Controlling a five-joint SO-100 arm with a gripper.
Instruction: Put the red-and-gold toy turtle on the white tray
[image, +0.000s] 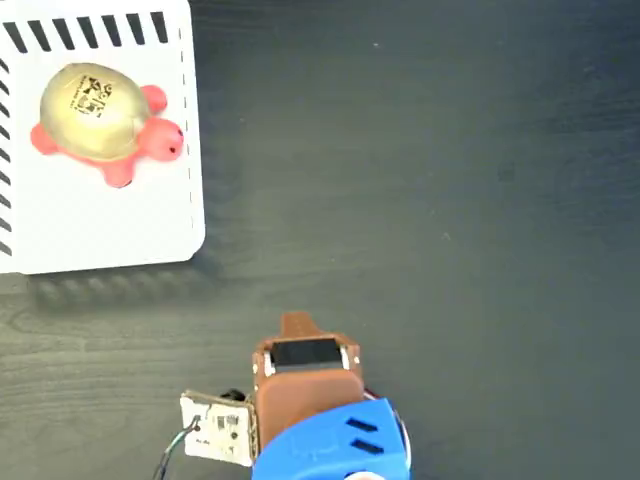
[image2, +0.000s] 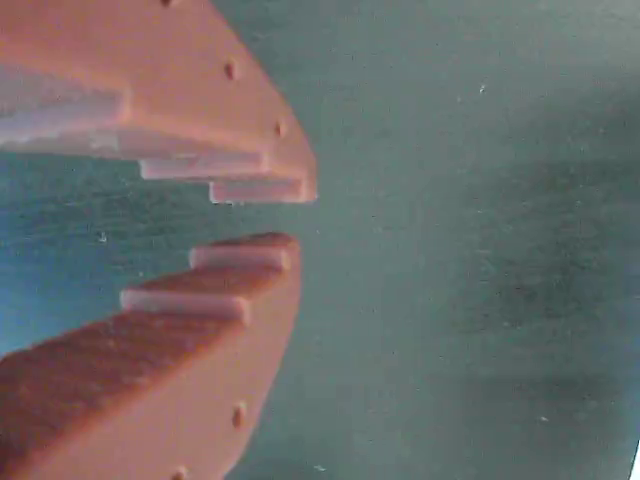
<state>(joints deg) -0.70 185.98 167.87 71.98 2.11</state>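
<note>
The red-and-gold toy turtle (image: 102, 118) lies on the white tray (image: 110, 225) at the top left of the fixed view, its gold shell with the code sticker facing up and its red head pointing right. My gripper (image: 296, 324) is at the bottom centre, far from the tray, over bare table. In the wrist view the two orange fingers (image2: 250, 150) of the gripper (image2: 295, 215) stand slightly open with a small gap between the tips. Nothing is held between them.
The dark wood-grain table (image: 450, 200) stretches across the right and middle of the fixed view. The arm's blue wrist (image: 335, 445) and a small circuit board (image: 218, 428) sit at the bottom edge.
</note>
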